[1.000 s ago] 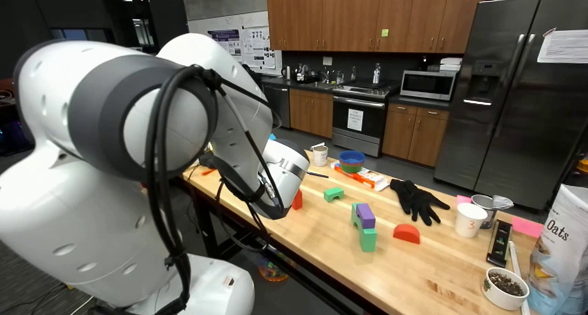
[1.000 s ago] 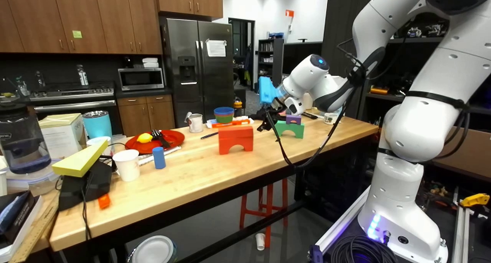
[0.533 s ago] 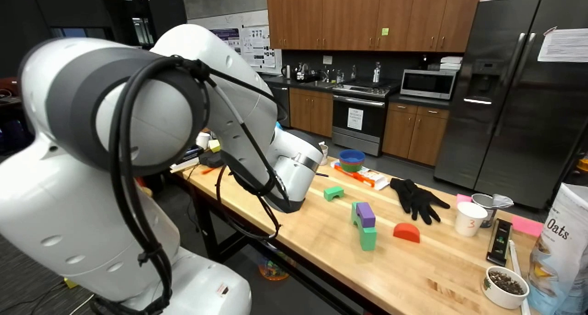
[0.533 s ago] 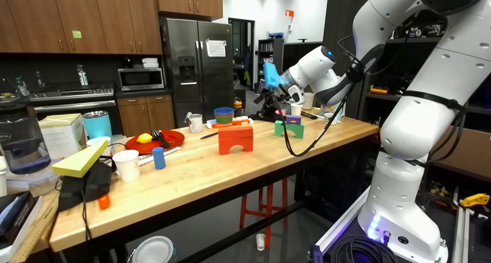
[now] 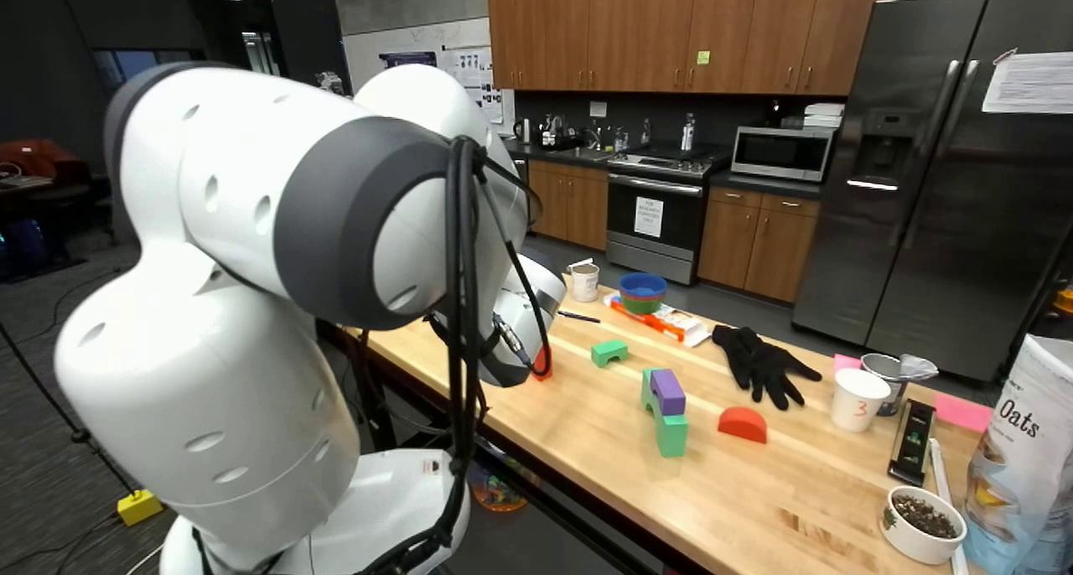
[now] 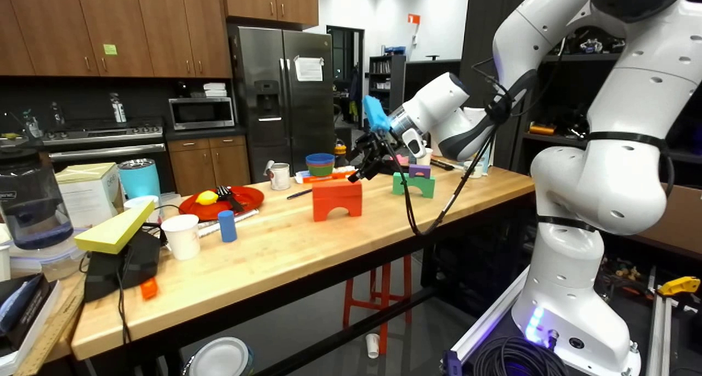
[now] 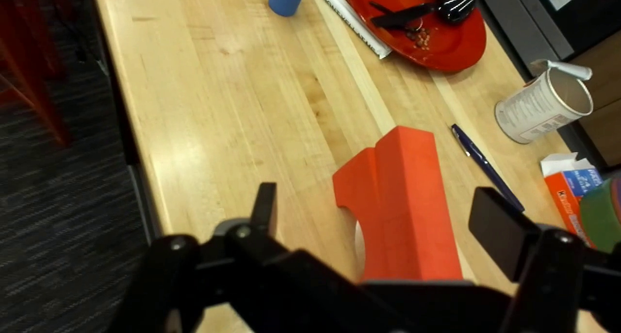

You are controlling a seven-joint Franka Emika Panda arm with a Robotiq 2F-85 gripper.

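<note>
A red arch block [image 7: 412, 216] stands on the wooden table, seen also as a red arch block [image 6: 338, 203] in an exterior view. My gripper [image 7: 373, 202] is open above it, its fingers apart on either side of the block in the wrist view, touching nothing that I can make out. In an exterior view the gripper [image 6: 356, 166] hangs just over and behind the block's top right corner. The arm hides the gripper in an exterior view where only a sliver of the red block [image 5: 543, 365] shows. A purple block [image 6: 419, 171] sits on a green arch [image 6: 422, 187] nearby.
A dark pen [image 7: 485, 165], an open can [image 7: 541, 107] and a red plate [image 7: 451, 51] lie beyond the block. A blue cylinder [image 6: 227, 226] and a paper cup [image 6: 182, 236] stand farther along. Black gloves [image 5: 759, 365] and a red half-round [image 5: 743, 425] are also on the table.
The gripper first swung away from the red block and rose, then came back lower and closer to it. The arm's elbow has shifted. The table objects have stayed put.
</note>
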